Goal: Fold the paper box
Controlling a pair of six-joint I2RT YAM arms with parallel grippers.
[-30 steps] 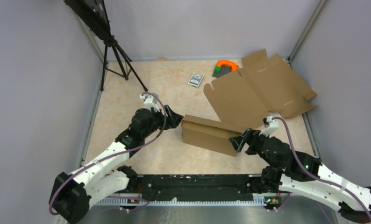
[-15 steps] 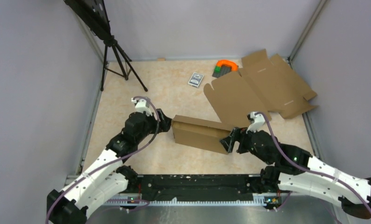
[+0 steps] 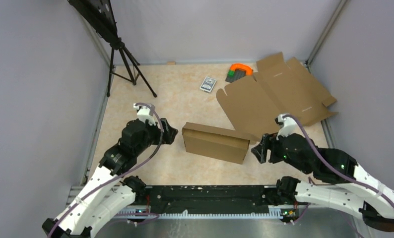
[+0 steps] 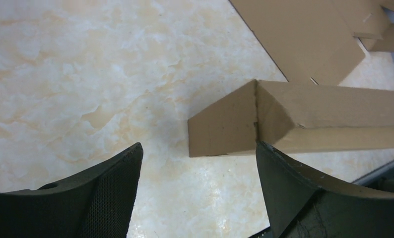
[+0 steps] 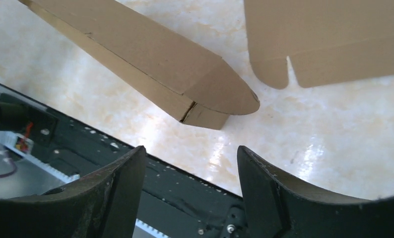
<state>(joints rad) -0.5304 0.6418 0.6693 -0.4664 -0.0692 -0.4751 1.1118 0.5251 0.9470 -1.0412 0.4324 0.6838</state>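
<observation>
Two open-handed grippers flank the folded paper box on the marbled table, left gripper spread wide just beside its left end, right gripper likewise splayed near its right end, neither touching it, flat cardboard blank lying behind.

The table has a pale beige, marble-patterned top with a black rail along its near edge. The paper box sits partly open on it near the middle, its long side running left to right, slightly skewed. Just behind and to the right a flat brown cardboard blank lies spread open, its flaps reaching the right edge; farther back lie a small grey card pack and, beside the blank's far-left edge, an orange and green object, while a black tripod stands at the far-left corner.
</observation>
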